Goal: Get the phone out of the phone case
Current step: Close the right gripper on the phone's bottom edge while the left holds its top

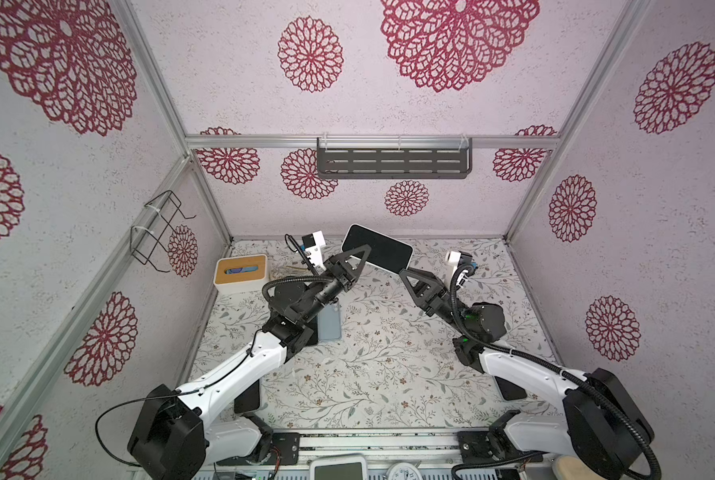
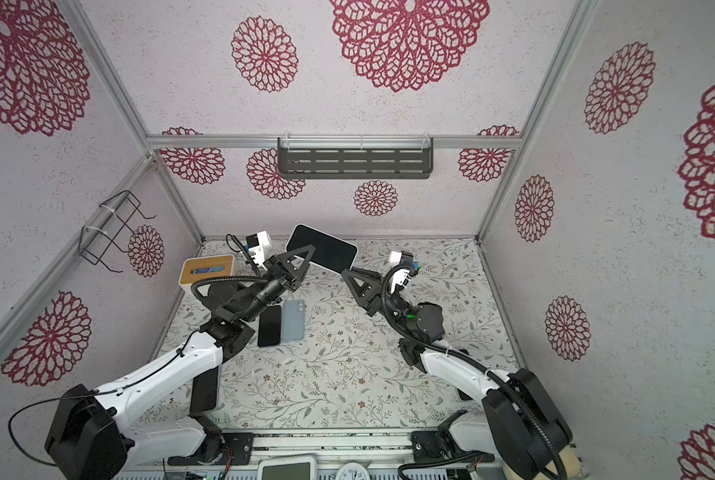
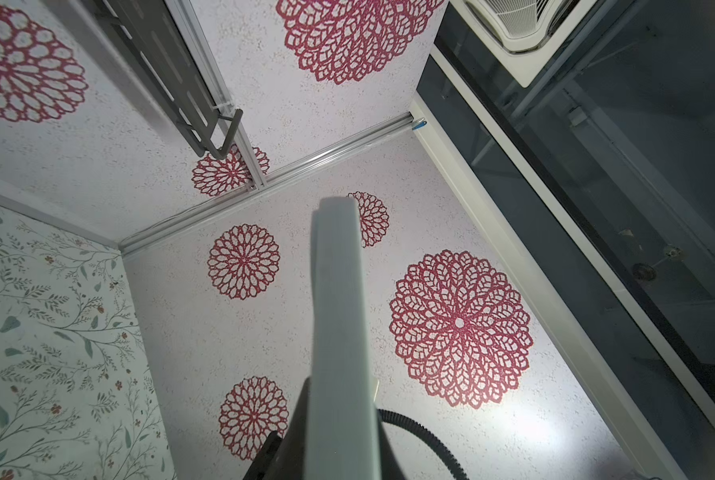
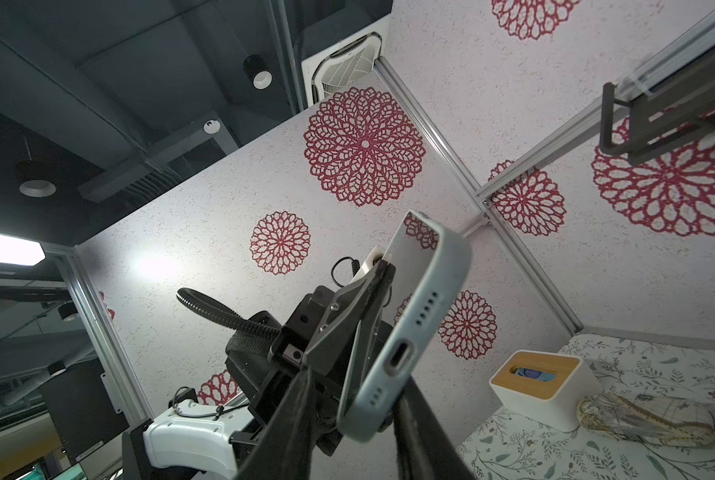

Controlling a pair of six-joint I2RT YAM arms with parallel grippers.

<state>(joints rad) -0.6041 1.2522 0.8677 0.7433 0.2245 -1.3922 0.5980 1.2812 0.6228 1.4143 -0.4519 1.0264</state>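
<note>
Top views both have the phone [image 1: 378, 248] held clear of the table [image 1: 389, 365], dark screen turned up towards the camera head. It is seated in the phone case [image 4: 409, 332], whose pale rim runs round it. One end is carried by the left gripper [image 1: 362, 254], whose jaws are pressed together on the case's edge. In the left wrist view the grey side of the case is seen running straight out from between them. Holding it in the air is judged to serve access: both faces and the free end can be reached, which a case lying flat would not allow. The right gripper [image 1: 404, 273] is set at the opposite end, the one with the charging port. In the right wrist view its fingers [image 4: 293, 419] are seen on either side of that end. Whether the case is pinched by them or only flanked cannot be told. This placement is judged to be for a second hold, so that the rim can be peeled back or the phone pushed out against the left grip. A black handset [image 2: 269, 326] and a pale blue handset [image 2: 293, 320] lie side by side on the table, well apart from the work.
</note>
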